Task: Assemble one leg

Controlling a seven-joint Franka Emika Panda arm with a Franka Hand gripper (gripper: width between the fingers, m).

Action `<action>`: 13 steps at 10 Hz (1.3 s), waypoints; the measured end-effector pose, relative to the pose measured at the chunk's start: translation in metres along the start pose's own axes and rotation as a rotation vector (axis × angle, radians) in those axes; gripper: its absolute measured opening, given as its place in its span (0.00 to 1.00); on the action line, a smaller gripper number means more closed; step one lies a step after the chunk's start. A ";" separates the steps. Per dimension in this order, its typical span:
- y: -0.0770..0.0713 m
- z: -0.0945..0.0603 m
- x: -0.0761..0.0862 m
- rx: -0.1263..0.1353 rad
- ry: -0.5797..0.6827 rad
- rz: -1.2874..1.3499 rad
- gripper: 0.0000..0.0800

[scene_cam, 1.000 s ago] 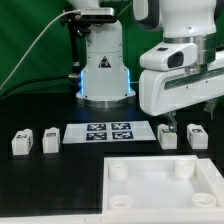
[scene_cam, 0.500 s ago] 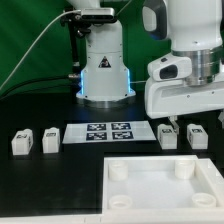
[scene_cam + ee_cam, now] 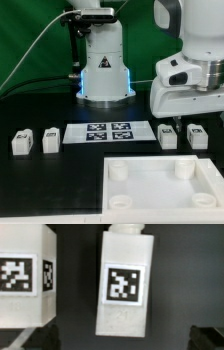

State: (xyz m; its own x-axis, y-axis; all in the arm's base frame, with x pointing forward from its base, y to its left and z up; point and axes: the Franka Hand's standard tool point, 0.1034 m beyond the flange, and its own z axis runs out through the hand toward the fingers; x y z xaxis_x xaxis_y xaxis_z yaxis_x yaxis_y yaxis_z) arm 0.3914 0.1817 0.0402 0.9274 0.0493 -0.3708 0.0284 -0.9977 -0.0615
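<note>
leg (image 3: 125, 286) seemingly between pincer (image 3: 122, 338) tips, neighbouring leg (image 3: 22, 277) cropped

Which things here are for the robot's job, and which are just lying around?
For the job: leg between the fingers; panel with sockets, probably where it goes.
Lying about: neighbouring leg; two legs at the exterior view's left; marker board.

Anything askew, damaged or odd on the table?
Nothing stands out. Two legs lie at the exterior view's left of the marker board, two at its right below the open gripper; the white panel lies flat. No damage visible.
</note>
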 end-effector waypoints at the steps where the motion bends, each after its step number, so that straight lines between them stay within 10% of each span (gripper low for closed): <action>1: 0.000 -0.002 0.002 -0.006 -0.112 0.010 0.81; 5: 0.006 -0.003 0.005 -0.008 -0.461 0.033 0.81; 13: -0.006 0.035 -0.005 -0.033 -0.493 0.061 0.81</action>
State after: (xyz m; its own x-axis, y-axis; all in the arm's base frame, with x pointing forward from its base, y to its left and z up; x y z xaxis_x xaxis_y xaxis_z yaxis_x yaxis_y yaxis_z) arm 0.3736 0.1890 0.0095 0.6413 -0.0008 -0.7673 -0.0013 -1.0000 0.0000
